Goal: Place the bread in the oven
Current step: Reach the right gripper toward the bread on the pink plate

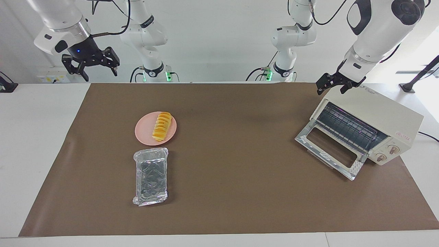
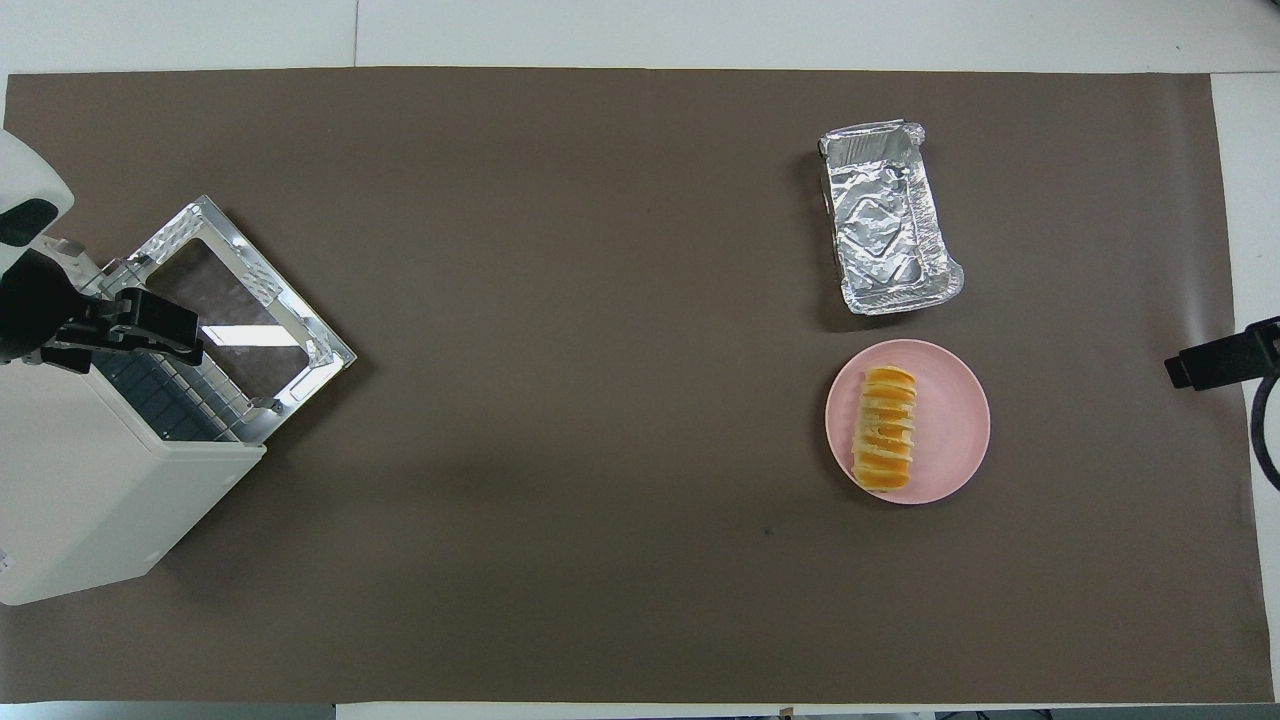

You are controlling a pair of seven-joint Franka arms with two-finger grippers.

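Observation:
The bread (image 1: 162, 126) (image 2: 884, 428), a short yellow-orange ridged loaf, lies on a round pink plate (image 1: 142, 132) (image 2: 955, 420) toward the right arm's end of the table. The cream-white oven (image 1: 377, 109) (image 2: 90, 510) stands at the left arm's end. Its glass door (image 1: 329, 151) (image 2: 240, 310) hangs down open and the wire rack shows inside. My left gripper (image 1: 332, 87) (image 2: 165, 330) hovers open just over the oven's top front edge, holding nothing. My right gripper (image 1: 99, 73) (image 2: 1215, 362) waits open and empty, raised over the table's edge at the right arm's end.
A crinkled silver foil tray (image 1: 151, 175) (image 2: 888, 230) lies beside the plate, farther from the robots. A brown mat (image 1: 233, 178) covers most of the white table. The oven's two knobs (image 1: 387, 153) sit beside its door.

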